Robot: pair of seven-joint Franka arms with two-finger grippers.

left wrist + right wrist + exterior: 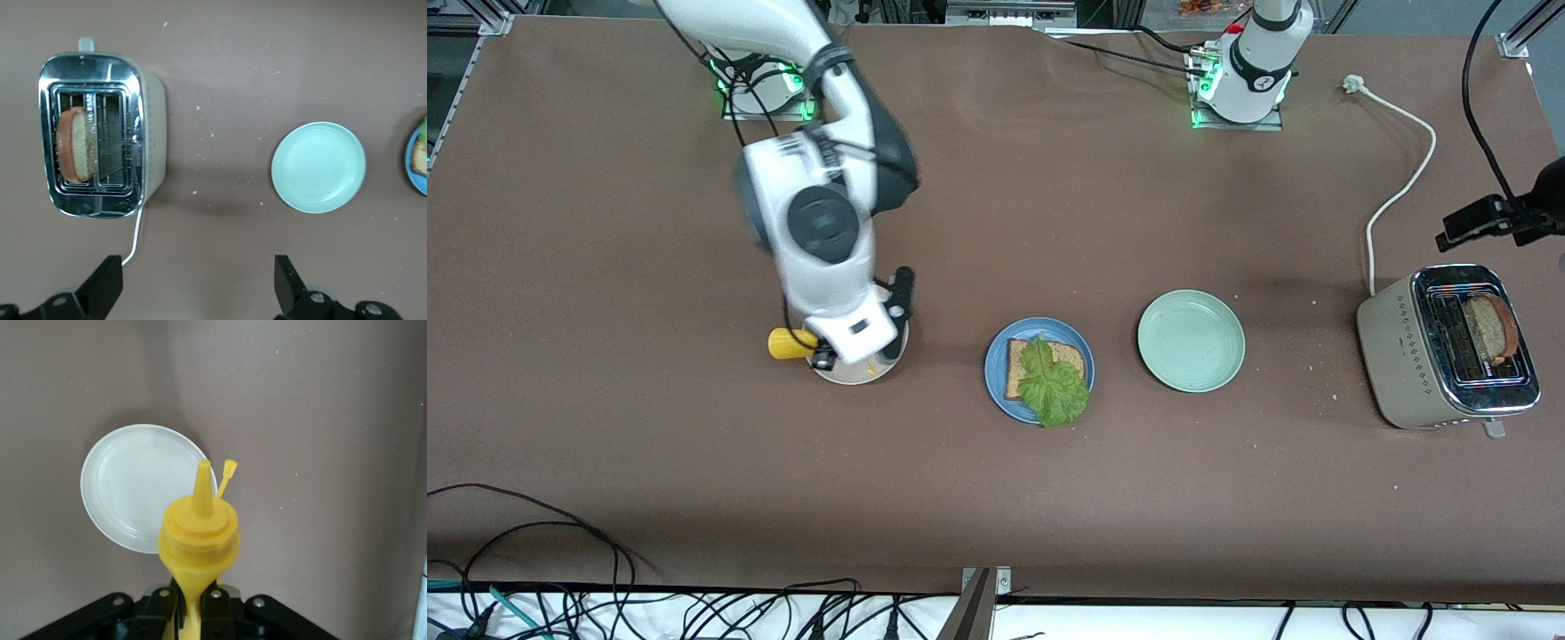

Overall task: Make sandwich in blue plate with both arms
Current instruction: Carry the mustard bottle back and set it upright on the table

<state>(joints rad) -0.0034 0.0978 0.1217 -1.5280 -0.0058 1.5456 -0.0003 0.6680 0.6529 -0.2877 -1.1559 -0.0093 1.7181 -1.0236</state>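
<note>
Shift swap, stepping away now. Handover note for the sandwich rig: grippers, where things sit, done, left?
Right gripper: shut on the yellow squeeze bottle, up over the white plate toward the right arm's end of the table.
Left gripper: open, holding nothing, up over the table beside the toaster.
Blue plate: one bread slice with the lettuce leaf on top.
Mint-green plate: beside the blue plate, nothing on it.
Second slice: in the toaster slot.
Done: base slice and lettuce.
Left: likely sauce from the bottle, then the toaster slice on top.
</note>
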